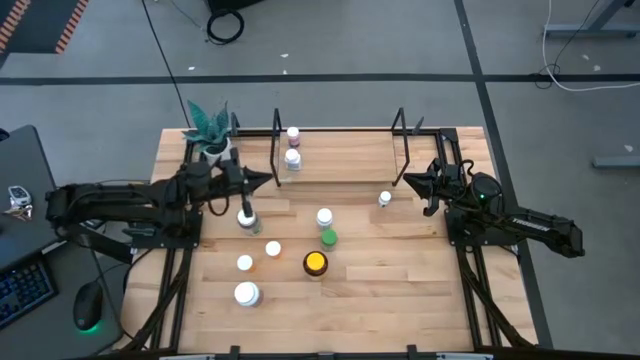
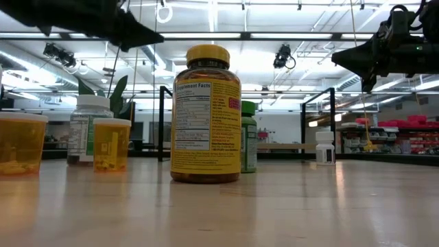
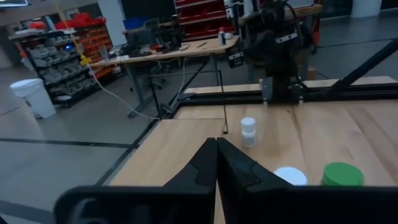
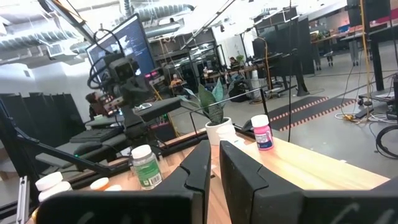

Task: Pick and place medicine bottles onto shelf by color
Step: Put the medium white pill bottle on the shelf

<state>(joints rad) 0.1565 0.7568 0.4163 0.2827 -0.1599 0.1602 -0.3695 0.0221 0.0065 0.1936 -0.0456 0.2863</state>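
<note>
The left gripper [image 1: 268,180] hangs with its fingers pressed together and nothing between them, above the table just in front of the left end of the shelf [image 1: 345,155]; a white-capped bottle [image 1: 246,217] stands on the table close below and slightly nearer the front edge than its tips. The right gripper [image 1: 408,181] is slightly open and empty, poised off the right end of the shelf, with a small white bottle [image 1: 385,199] on the table just beside its tips, toward the table's middle. A pink-purple bottle and a white one already stand on the shelf board near its left wire upright [image 1: 276,145], one behind the other, close to the left gripper. The other bottles are grouped in the table's middle and front: a white-capped one [image 1: 324,217] touching or nearly touching the green bottle [image 1: 328,238], the larger yellow-capped bottle [image 1: 315,263] just in front of them, and three more white-capped bottles [image 1: 272,249] trailing toward the front left, the biggest [image 1: 247,293] nearest the edge. A potted plant [image 1: 212,130] sits at the back left corner, behind the left arm. The wire uprights at each end of the shelf stand between the grippers and the board
</note>
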